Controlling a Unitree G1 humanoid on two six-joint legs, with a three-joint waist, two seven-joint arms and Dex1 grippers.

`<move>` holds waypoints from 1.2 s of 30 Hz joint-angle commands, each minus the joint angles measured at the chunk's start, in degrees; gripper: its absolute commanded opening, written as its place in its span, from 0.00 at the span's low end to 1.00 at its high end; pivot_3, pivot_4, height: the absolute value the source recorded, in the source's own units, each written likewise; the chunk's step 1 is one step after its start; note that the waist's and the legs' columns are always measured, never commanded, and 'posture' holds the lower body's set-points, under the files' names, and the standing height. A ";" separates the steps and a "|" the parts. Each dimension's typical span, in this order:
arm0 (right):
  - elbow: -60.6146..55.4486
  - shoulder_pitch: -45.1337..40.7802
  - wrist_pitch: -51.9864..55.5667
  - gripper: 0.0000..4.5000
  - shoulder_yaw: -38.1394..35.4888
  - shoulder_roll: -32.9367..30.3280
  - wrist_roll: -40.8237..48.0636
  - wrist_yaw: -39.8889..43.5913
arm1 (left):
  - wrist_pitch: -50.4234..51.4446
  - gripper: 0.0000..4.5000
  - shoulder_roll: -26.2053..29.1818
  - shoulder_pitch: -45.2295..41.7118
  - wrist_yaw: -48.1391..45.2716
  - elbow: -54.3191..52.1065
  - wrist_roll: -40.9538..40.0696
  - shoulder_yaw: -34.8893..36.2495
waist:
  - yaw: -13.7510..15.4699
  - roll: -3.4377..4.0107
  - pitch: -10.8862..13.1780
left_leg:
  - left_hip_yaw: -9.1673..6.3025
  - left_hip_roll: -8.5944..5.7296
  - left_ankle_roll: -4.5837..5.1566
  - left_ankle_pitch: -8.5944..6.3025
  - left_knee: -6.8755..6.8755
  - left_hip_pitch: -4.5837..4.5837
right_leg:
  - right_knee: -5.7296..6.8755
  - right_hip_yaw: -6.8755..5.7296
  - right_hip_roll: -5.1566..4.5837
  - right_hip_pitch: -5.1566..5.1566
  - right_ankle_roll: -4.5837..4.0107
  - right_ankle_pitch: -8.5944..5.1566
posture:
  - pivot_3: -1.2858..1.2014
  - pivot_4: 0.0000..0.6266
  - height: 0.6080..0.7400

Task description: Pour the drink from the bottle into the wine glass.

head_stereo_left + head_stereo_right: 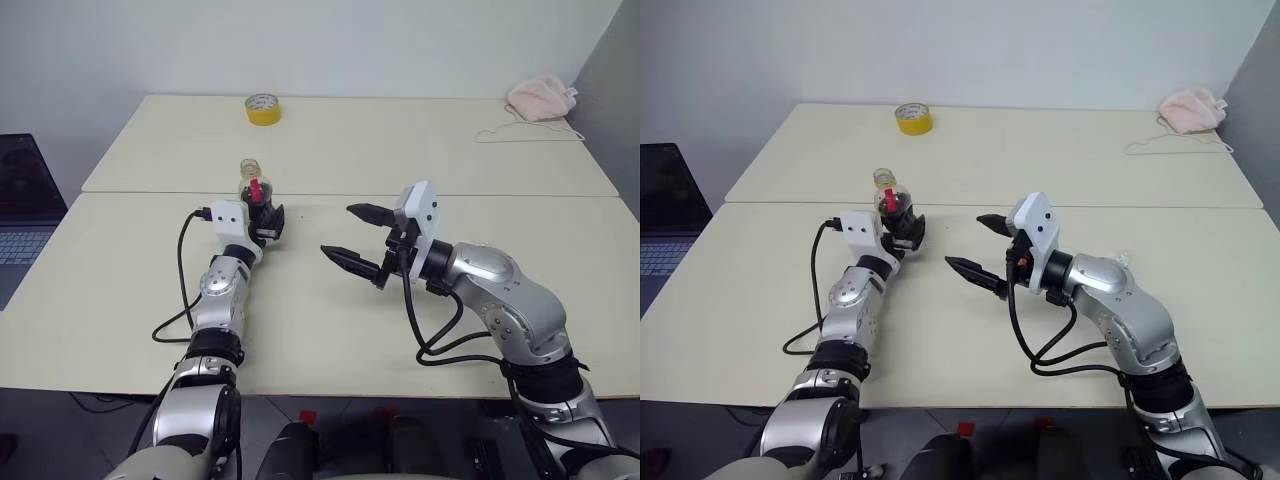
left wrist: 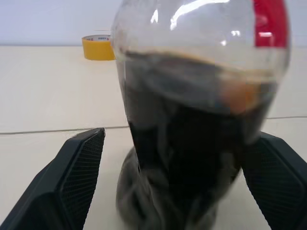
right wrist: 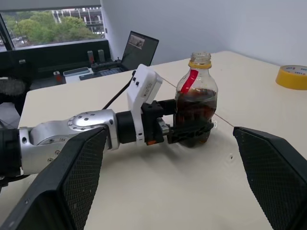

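The bottle point(image 3: 194, 110) is small and clear, with a red label strip and a yellow ring at its neck. It stands upright on the cream table point(image 1: 330, 330), and the dark drink point(image 2: 192, 143) fills its lower half. My left gripper point(image 1: 265, 226) is open around the bottle's lower body, with one black finger point(image 2: 79, 167) clearly apart from it on one side. My right gripper point(image 1: 338, 230) hovers open and empty to the right of the bottle, pointing towards it. The wine glass is mostly hidden behind my right arm.
A yellow tape roll point(image 1: 262, 108) lies at the far edge of the back table. A pink cloth point(image 1: 540, 97) and a thin white cord point(image 1: 520, 133) are at the far right. A laptop point(image 1: 20, 200) sits off the table's left side.
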 commanded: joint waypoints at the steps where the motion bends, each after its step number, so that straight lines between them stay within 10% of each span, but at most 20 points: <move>1: -3.68 0.55 -0.88 1.00 -1.65 -2.17 -0.63 0.86 | 2.41 1.00 0.57 2.73 1.03 -7.42 -0.55 0.30 | 0.01 0.00 0.00 | 0.00 0.00 0.00 0.00 0.00 0.00 | -0.01 0.00 0.00 0.00 0.00 0.00 | 0.52 0.24 1.00; 15: -11.46 13.46 -0.62 1.00 -12.74 -12.11 1.22 0.50 | 18.59 1.00 7.39 21.21 -6.00 -37.18 -3.51 -1.51 | 0.36 0.01 -0.01 | 0.05 0.04 0.01 0.00 -0.08 0.04 | -0.12 0.06 0.01 0.06 0.00 0.00 | 0.52 0.24 1.00; 36: 2.98 30.21 -31.39 1.00 -8.04 -17.15 -49.18 -18.46 | 39.68 1.00 14.06 19.47 -27.17 -54.72 -19.26 -9.89 | 0.45 0.05 -0.05 | 0.17 0.07 0.02 -0.01 -0.09 0.20 | -0.15 0.09 0.10 0.24 0.00 -0.01 | 0.52 0.24 1.00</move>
